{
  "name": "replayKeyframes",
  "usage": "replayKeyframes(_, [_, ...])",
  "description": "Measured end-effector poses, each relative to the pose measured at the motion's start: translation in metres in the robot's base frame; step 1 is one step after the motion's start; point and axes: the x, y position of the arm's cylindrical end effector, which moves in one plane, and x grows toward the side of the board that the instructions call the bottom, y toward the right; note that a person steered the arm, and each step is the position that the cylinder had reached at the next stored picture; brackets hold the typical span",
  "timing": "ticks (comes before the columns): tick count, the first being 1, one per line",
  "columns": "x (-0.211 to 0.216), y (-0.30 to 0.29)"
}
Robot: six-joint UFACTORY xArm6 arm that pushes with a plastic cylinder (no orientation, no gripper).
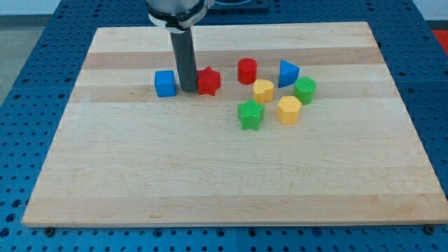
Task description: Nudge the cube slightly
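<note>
The blue cube sits on the wooden board at the upper left of the block group. My dark rod comes down from the view's top, and my tip rests on the board between the blue cube and the red star. The tip is close against the red star's left side and a small gap to the right of the cube.
To the right lie a red cylinder, a blue triangle, a yellow heart-like block, a green cylinder, a yellow hexagon and a green star. A blue perforated table surrounds the board.
</note>
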Motion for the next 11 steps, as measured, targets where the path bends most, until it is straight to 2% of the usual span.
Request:
replayKeyframes(2, [0.007,0.032])
replayKeyframes(3, [0.010,0.029])
replayKeyframes(5, [0.035,-0.039])
replayKeyframes(7, [0.036,-0.127])
replayKeyframes(9, [-0.001,-0.129])
replayKeyframes(11, [-0.030,-0.093])
